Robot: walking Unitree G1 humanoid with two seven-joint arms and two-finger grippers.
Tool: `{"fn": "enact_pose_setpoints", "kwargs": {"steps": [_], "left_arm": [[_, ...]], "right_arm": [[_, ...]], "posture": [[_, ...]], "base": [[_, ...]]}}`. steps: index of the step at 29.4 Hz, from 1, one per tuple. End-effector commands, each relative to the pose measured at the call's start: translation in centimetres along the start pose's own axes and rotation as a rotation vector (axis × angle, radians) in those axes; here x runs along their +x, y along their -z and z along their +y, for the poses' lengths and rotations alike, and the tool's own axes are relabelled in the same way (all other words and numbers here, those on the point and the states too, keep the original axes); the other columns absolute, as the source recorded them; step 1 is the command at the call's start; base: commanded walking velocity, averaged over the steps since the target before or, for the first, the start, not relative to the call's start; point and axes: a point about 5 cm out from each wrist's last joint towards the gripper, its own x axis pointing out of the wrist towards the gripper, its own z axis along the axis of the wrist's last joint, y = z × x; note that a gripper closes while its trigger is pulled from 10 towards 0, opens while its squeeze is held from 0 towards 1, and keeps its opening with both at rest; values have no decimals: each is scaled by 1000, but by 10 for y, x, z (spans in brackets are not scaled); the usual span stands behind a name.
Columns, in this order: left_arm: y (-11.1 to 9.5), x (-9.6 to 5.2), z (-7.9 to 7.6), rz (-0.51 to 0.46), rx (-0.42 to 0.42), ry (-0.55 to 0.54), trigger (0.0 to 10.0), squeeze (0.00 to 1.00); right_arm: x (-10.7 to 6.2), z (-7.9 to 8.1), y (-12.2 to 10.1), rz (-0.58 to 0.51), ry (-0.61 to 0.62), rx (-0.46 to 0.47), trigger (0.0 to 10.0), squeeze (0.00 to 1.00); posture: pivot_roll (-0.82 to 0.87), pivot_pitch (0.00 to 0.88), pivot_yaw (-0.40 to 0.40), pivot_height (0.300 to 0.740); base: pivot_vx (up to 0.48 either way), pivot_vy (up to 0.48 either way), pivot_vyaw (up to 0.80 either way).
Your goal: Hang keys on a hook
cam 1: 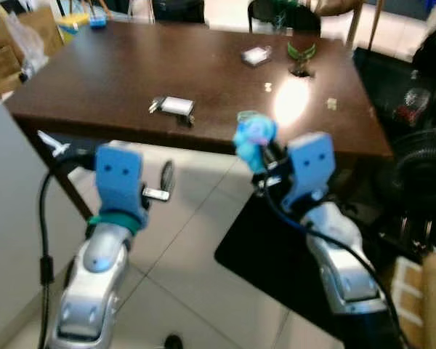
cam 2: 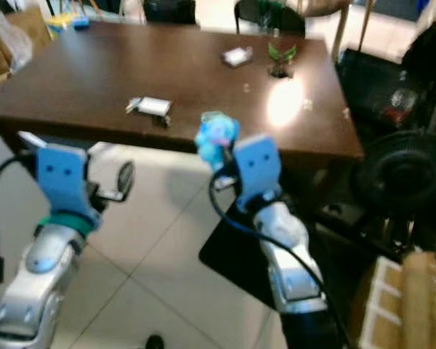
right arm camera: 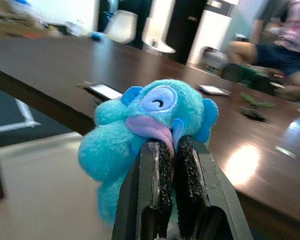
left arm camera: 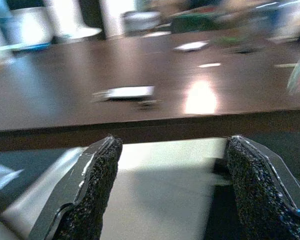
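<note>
My right gripper (cam 1: 265,158) is shut on a fluffy blue plush keyring toy (cam 1: 253,137), held in the air just short of the near edge of the brown table (cam 1: 116,80). In the right wrist view the toy (right arm camera: 150,120) bulges over the two closed fingertips (right arm camera: 162,150); any keys on it are hidden. A small green pronged stand (cam 1: 301,57) sits at the table's far right. My left gripper (cam 1: 163,185) is open and holds nothing, lower and to the left, in front of the table edge (left arm camera: 155,127).
A white card with dark bits (cam 1: 176,107) lies close to the table's near edge and a small packet (cam 1: 256,55) lies further back. A black mat (cam 1: 269,254) covers the tiled floor under my right arm. A fan (cam 1: 421,174) stands right. A person (right arm camera: 282,55) sits beyond the table.
</note>
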Motion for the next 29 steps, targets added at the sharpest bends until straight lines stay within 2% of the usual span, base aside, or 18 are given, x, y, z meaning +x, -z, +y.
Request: {"fn": "enact_pose_setpoints", "kwargs": {"steps": [1, 4, 7, 22, 29], "left_arm": [[5, -1, 5, 14, 10, -16, 10000, 0], [5, -1, 5, 14, 11, -17, 10000, 0], [5, 0, 6, 11, 12, -21, 10000, 0], [-2, 5, 4, 9, 18, -24, 10000, 0], [-5, 6, 2, -5, 64, -8, 10000, 0]], "right_arm": [[3, 3, -1, -12, -16, -12, 10000, 0], [3, 3, -1, -13, -17, -16, 10000, 0], [4, 4, -2, -18, -19, -20, 10000, 0], [10, 9, -11, -60, -45, 0, 10000, 0], [12, 12, -12, -73, -49, 18, 10000, 0]], "posture": [[-156, 61, 20, 740], [-156, 61, 20, 740], [-156, 60, 21, 740], [-146, 58, 43, 740], [-139, 59, 46, 740]], "base": [[-409, 0, 0], [-409, 0, 0], [-349, 0, 800], [0, 0, 794], [0, 0, 788]]}}
